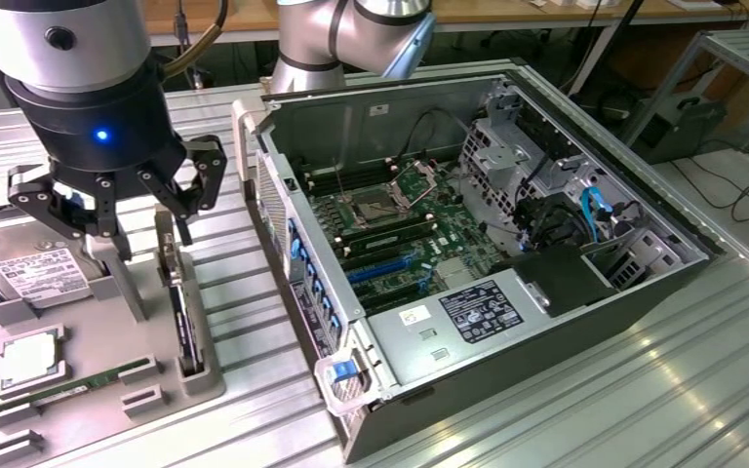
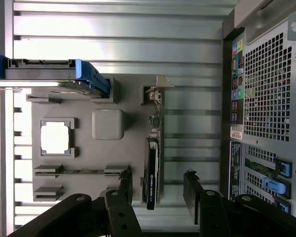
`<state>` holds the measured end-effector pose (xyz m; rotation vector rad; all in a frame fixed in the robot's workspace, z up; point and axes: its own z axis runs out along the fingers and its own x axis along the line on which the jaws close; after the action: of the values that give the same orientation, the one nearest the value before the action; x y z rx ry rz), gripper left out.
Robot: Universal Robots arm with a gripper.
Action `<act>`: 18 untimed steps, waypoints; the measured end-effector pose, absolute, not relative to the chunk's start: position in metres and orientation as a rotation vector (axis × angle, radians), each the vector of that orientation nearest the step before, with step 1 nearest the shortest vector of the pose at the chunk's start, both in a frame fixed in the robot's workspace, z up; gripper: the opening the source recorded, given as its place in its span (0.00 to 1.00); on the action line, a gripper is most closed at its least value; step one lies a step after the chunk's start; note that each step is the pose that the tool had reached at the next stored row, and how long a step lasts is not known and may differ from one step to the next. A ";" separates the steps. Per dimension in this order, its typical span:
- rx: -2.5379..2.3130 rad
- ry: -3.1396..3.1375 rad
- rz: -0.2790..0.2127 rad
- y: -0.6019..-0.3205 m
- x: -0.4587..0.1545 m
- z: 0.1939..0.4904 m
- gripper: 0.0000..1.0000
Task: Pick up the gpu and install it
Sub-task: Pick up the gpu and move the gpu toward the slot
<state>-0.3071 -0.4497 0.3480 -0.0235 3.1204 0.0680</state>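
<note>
The black jaws hang released, grasping nothing. The thin dark gpu card with silver end bracket (image 2: 152,174) stands edge-on in its grey holder (image 2: 130,118), under the gap between them; pick-up and installing are both left.

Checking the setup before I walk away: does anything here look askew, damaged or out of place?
Nothing stands out. The gpu stands on edge, straight in its holder slot. The open gripper hangs above it, fingers to either side. The case lies open beside the holder.
</note>
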 end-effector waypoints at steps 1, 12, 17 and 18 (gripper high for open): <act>-0.024 3.120 0.068 -0.450 -0.307 0.348 0.54; -0.023 3.120 0.068 -0.451 -0.307 0.346 0.54; -0.024 3.120 0.068 -0.451 -0.307 0.344 0.54; -0.023 3.120 0.068 -0.451 -0.307 0.344 0.54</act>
<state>-0.3071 -0.4512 0.3438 -0.0235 3.1203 0.0683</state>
